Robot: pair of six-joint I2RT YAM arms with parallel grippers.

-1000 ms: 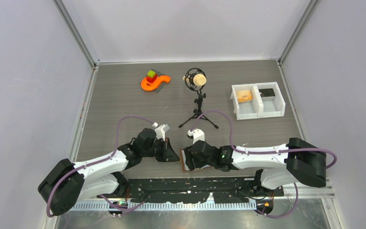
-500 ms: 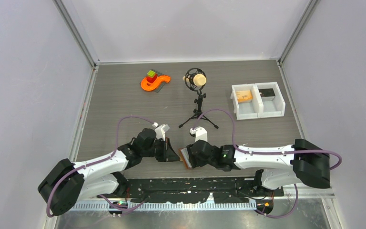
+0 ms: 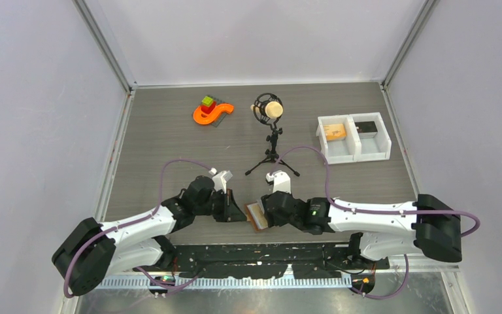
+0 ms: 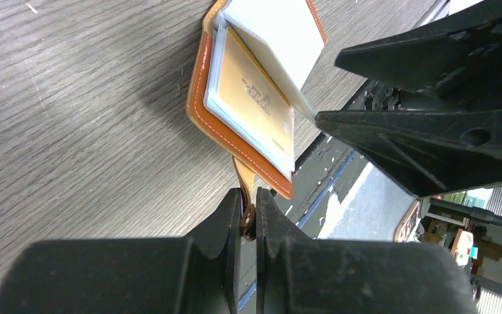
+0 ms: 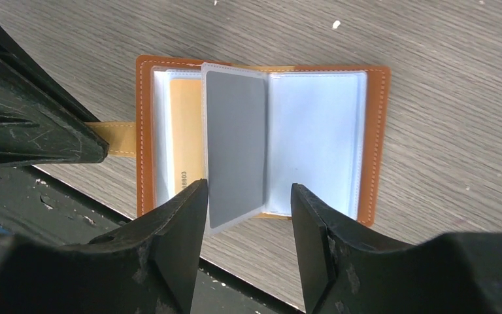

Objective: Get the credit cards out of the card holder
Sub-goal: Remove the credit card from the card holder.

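Note:
The brown leather card holder (image 3: 257,216) lies open near the table's front edge, pale blue-grey inside (image 5: 314,140). A yellow card (image 5: 184,131) sits in its left pocket. A grey card (image 5: 235,144) sits in the clear middle leaf, which stands up from the spine. The holder shows in the left wrist view (image 4: 199,111) with the yellow card (image 4: 255,104) face up. My left gripper (image 4: 248,206) is shut on the holder's brown tab (image 4: 243,176). My right gripper (image 5: 248,190) is open above the middle leaf, one finger on each side of it, holding nothing.
A microphone on a tripod (image 3: 271,124) stands mid-table. An orange toy with coloured blocks (image 3: 210,111) is at the back left. A white two-compartment bin (image 3: 354,139) at the right holds a tan item and a black item. The black base rail (image 3: 268,252) runs just beyond the table's front edge.
My right gripper has backed off to the right, uncovering the holder, which now lies open with a pale leaf showing. The left arm has stayed in place.

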